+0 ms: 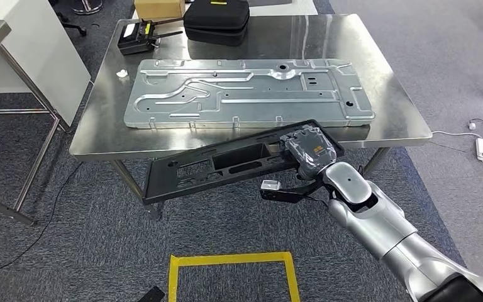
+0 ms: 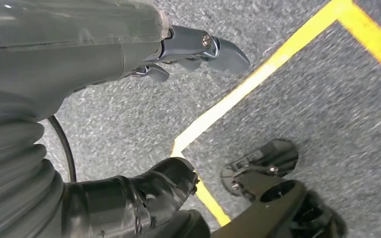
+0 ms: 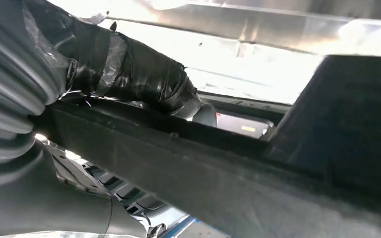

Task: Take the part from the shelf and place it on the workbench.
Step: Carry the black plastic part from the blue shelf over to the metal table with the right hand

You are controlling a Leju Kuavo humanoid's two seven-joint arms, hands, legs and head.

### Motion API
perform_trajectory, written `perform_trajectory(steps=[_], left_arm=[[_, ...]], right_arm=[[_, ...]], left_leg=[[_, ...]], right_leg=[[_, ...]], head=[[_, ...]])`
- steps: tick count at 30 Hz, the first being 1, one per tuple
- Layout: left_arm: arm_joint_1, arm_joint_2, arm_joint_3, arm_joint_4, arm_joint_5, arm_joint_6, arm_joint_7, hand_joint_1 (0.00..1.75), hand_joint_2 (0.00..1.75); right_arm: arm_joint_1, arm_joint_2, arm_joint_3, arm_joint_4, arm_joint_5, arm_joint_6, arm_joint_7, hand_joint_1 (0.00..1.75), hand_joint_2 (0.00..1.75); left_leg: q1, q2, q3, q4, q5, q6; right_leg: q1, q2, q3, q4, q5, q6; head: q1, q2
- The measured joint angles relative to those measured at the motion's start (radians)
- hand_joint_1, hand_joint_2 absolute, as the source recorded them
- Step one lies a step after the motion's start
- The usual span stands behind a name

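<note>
Right hand [image 1: 310, 151] grips one end of the black part [image 1: 226, 165], beside the desk [image 1: 402, 119] edge; its long free end could sag and slip.

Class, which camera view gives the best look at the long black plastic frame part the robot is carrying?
The head view: the long black plastic frame part shows whole, gripped by the right hand at the steel workbench edge. The right wrist view shows a close dark section; the left wrist view shows floor.
</note>
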State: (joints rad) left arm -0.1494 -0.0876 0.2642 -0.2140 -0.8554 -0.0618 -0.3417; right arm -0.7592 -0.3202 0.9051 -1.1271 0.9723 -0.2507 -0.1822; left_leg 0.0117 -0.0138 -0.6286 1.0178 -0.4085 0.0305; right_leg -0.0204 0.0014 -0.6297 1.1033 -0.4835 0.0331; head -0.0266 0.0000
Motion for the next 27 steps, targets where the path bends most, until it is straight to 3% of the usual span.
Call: perform_trajectory(steps=[2,6,8,10,11,12,13,15,17,22,27], left_arm=[[-0.001,0.000,0.000,0.000,0.000,0.000,0.000,0.00,1.75],[0.000,0.000,0.000,0.000,0.000,0.000,-0.001,0.00,1.75],[0.000,0.001,0.000,0.000,0.000,0.000,-0.001,0.00,1.75],[0.000,0.000,0.000,0.000,0.000,0.000,-0.001,0.00,1.75],[0.000,0.000,0.000,0.000,0.000,0.000,-0.001,0.00,1.75],[0.001,0.000,0.000,0.000,0.000,0.000,-0.001,0.00,1.75],[0.001,0.000,0.000,0.000,0.000,0.000,-0.001,0.00,1.75],[0.001,0.001,0.000,0.000,-0.001,0.000,-0.001,0.00,1.75],[-0.001,0.001,0.000,0.000,-0.002,-0.001,-0.001,0.00,1.75],[0.001,0.000,0.000,0.000,-0.006,-0.003,-0.001,0.00,1.75],[0.000,-0.001,0.000,0.000,-0.007,-0.003,-0.001,0.00,1.75]], right_arm=[[0.001,0.000,-0.001,0.002,0.000,-0.003,0.000,1.75,1.75],[0.004,0.001,-0.002,0.004,0.000,-0.007,0.000,1.75,1.75],[0.005,0.002,-0.003,0.006,0.000,-0.008,0.000,1.75,1.75],[0.008,0.004,-0.003,0.007,0.000,-0.008,0.000,1.75,1.75],[0.010,0.004,-0.003,0.007,0.000,-0.008,0.000,1.75,1.75],[0.011,0.005,-0.003,0.008,0.000,-0.008,0.000,1.75,1.75],[0.012,0.005,-0.003,0.009,0.000,-0.008,0.000,1.75,1.75],[0.013,0.007,-0.003,0.010,0.000,-0.008,0.000,1.75,1.75],[0.013,0.009,-0.003,0.012,0.000,-0.009,0.000,1.75,1.75],[0.014,0.019,-0.003,0.015,0.006,-0.010,0.000,1.75,1.75],[0.014,0.019,-0.004,0.016,0.006,-0.009,-0.001,1.75,1.75]], left_leg=[[-0.003,-0.002,0.000,0.006,-0.007,-0.011],[-0.002,0.000,-0.004,0.021,-0.023,-0.031],[0.000,0.004,-0.044,0.110,-0.075,-0.038],[0.001,0.006,-0.109,0.245,-0.130,-0.044],[0.002,0.006,-0.131,0.285,-0.137,-0.046],[0.002,0.007,-0.134,0.287,-0.125,-0.046],[0.002,0.007,-0.118,0.249,-0.096,-0.045],[0.001,0.008,-0.050,0.110,-0.029,-0.039],[-0.002,0.007,-0.007,0.023,-0.007,-0.031],[0.001,0.006,0.001,0.003,-0.009,-0.009],[0.002,0.006,0.004,-0.001,-0.008,-0.006]], right_leg=[[0.004,-0.001,0.026,-0.067,0.024,-0.007],[0.002,0.000,0.034,-0.079,0.028,-0.029],[-0.001,-0.002,0.040,-0.085,0.030,-0.042],[0.001,-0.002,0.040,-0.083,0.028,-0.048],[0.001,-0.002,0.041,-0.082,0.026,-0.049],[0.001,-0.002,0.042,-0.081,0.024,-0.049],[0.001,-0.001,0.045,-0.080,0.021,-0.047],[0.003,0.000,0.050,-0.076,0.013,-0.041],[0.006,0.000,0.050,-0.073,0.008,-0.032],[0.007,0.000,0.049,-0.076,0.001,-0.012],[0.005,-0.001,0.046,-0.068,-0.006,-0.010]], head=[[0.000,0.000],[-0.001,0.000],[-0.001,0.000],[-0.001,0.000],[-0.001,0.000],[-0.001,0.000],[-0.001,0.000],[-0.001,0.000],[0.000,0.000],[-0.001,0.000],[0.000,0.000]])
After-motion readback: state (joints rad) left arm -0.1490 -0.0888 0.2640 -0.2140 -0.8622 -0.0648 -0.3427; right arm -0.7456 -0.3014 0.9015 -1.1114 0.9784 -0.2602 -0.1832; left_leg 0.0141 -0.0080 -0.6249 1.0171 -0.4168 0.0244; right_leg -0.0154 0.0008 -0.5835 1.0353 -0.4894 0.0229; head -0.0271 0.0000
